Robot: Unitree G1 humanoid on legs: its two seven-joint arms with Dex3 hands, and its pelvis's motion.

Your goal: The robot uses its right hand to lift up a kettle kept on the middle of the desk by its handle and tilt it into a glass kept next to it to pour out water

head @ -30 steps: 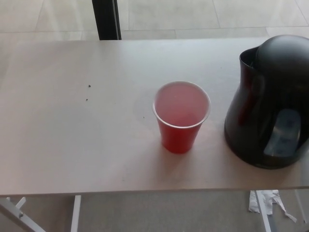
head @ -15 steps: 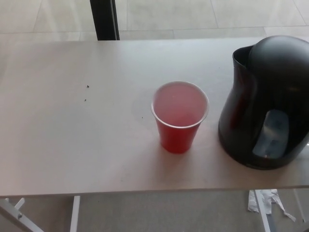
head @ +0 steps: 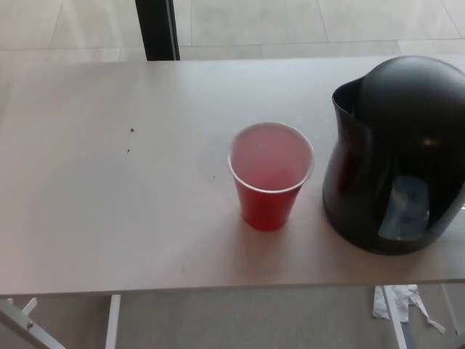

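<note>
Pale wooden desk holds red cup beside black kettle; no hand shows.

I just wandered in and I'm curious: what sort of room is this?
Probably an office or lab, not a kitchen: a plain pale desk holding only a black kettle and a red plastic cup, with a tiled floor beyond.

Soft, even daylight washes the scene, brightest on the floor beyond the tabletop's far edge. The black kettle shows a pale reflection low on its glossy side. Shadows are faint and diffuse. The whole picture is slightly hazy.
</note>
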